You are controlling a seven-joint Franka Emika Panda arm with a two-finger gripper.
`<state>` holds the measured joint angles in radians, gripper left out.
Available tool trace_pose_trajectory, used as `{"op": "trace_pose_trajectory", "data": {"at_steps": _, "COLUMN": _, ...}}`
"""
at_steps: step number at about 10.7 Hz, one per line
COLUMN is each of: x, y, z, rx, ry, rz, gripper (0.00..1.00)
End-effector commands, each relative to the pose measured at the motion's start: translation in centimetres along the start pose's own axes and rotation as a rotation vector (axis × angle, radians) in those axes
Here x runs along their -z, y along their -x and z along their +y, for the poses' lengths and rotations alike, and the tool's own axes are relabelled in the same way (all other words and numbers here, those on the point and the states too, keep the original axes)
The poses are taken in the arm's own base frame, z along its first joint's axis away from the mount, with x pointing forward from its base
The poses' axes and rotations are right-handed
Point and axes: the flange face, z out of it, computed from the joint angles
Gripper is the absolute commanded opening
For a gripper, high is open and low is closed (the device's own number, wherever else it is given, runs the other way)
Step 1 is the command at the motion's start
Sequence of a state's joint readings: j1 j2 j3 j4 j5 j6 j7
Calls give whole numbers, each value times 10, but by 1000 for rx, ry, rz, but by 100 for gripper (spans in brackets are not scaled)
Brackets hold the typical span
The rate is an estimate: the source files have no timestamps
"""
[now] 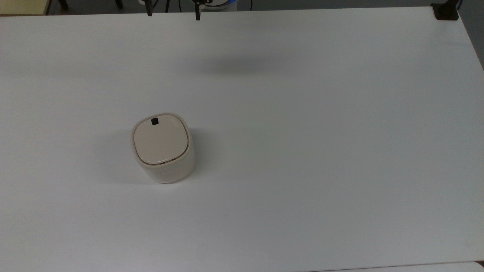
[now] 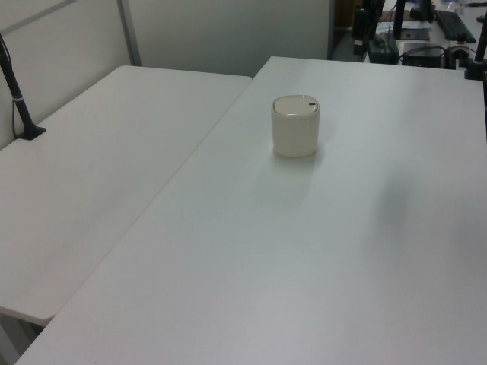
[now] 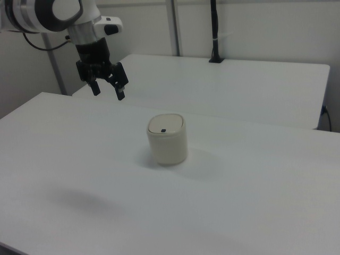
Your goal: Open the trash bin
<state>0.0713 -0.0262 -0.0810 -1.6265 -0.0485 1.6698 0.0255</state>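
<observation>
1. The white table (image 3: 255,212) lies nearest the right view's camera, its bare surface running across the whole foreground.
2. The trash bin (image 3: 167,139) stands upright on that table, near the middle of the right view. In the top view it sits left of centre (image 1: 163,148), and in the left view it is toward the far end of the table (image 2: 296,126).
3. Its beige lid (image 1: 160,141) lies flat and closed on the cream body.
4. The small black button (image 1: 154,121) sits near the lid's edge, on the side toward the top view's upper border. In the right view it shows on the lid's near side (image 3: 163,130).
5. My gripper (image 3: 108,90) hangs in the air well apart from the bin, toward the right view's upper left, touching nothing.
6. My fingers (image 3: 121,84) are spread apart and point downward, with nothing between them.
7. A second white table (image 3: 228,85) stands behind, carrying a black pole (image 3: 214,32) at its far edge.
</observation>
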Motion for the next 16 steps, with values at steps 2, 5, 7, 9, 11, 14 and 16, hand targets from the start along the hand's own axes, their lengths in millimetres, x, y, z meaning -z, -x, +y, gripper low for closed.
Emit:
{"op": "trace_pose_trajectory", "data": {"at_steps": 2, "x": 1, "y": 0, "z": -5, "rx": 24, "ry": -1, "rz": -6, "gripper": 100}}
{"op": "trace_pose_trajectory", "data": {"at_steps": 5, "x": 1, "y": 0, "z": -5, "rx": 26, "ry": -1, "rz": -5, "gripper": 100}}
{"op": "trace_pose_trajectory", "data": {"at_steps": 7, "x": 1, "y": 0, "z": -5, "rx": 24, "ry": -3, "rz": -5, "gripper": 100}}
{"op": "trace_pose_trajectory", "data": {"at_steps": 9, "x": -1, "y": 0, "z": -7, "rx": 27, "ry": -3, "rz": -8, "gripper": 100}}
{"op": "trace_pose_trajectory", "data": {"at_steps": 11, "x": -1, "y": 0, "z": -2, "rx": 21, "ry": -2, "rz": -13, "gripper": 100}}
{"op": "trace_pose_trajectory", "data": {"at_steps": 14, "x": -5, "y": -2, "z": -1, "rx": 40, "ry": -2, "rz": -14, "gripper": 100}}
{"op": "trace_pose_trajectory", "data": {"at_steps": 16, "x": -10, "y": -5, "z": 1, "rx": 140, "ry": 1, "rz": -21, "gripper": 100}}
